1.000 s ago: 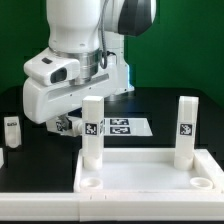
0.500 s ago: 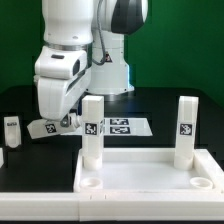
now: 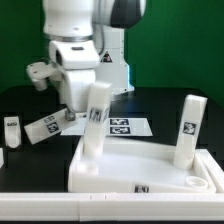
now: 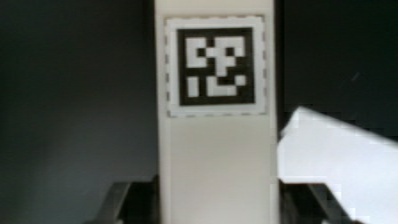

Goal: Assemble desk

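Observation:
The white desk panel (image 3: 110, 180) lies at the front, skewed, with its left end raised. Two tagged legs stand in its far corners: the left leg (image 3: 97, 125) leans, the right leg (image 3: 188, 130) leans a little. My gripper (image 3: 88, 104) is to the left of the left leg. In the wrist view the tagged leg (image 4: 214, 110) runs between my dark fingers (image 4: 128, 200), which press against both of its sides. A loose leg (image 3: 45, 128) is in my grip over the black table to the exterior view's left, and another (image 3: 12, 130) lies further left.
The marker board (image 3: 128, 127) lies flat behind the panel. The robot's bulky white arm (image 3: 75, 50) fills the upper middle. A green wall stands behind the black table.
The gripper turned a lot, still holding the loose leg. The loose leg is now further left. The panel has twisted and tilted, and both standing legs lean with it.

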{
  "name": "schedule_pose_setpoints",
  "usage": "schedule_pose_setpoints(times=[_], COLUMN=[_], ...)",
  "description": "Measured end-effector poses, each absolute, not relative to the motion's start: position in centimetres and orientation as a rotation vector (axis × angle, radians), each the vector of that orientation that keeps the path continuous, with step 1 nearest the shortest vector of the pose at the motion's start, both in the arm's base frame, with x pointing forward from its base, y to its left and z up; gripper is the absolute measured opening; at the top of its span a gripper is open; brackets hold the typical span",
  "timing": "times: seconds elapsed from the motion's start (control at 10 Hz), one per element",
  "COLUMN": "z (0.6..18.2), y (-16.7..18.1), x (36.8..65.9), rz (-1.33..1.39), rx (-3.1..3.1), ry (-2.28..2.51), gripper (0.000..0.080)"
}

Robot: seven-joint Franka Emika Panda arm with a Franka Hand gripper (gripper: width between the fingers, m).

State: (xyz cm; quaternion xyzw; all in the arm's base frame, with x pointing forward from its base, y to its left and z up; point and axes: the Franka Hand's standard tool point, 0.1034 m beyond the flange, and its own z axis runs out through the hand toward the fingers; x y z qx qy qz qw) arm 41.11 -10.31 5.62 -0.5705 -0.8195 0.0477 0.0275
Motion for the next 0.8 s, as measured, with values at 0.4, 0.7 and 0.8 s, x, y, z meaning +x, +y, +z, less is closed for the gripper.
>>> schedule_pose_setpoints(times=[0.4,0.7,0.8], z=[5.6,5.8,5.5], y=[-11.0,-9.7,-9.6], x=[40.9,39.4,39.1], rz=[0.194,0.167,0.176], rx=[-1.529,-1.150,-1.047], ry=[-2.675,-2.827,-2.852], gripper=[0.0284,0.0284,0.0284])
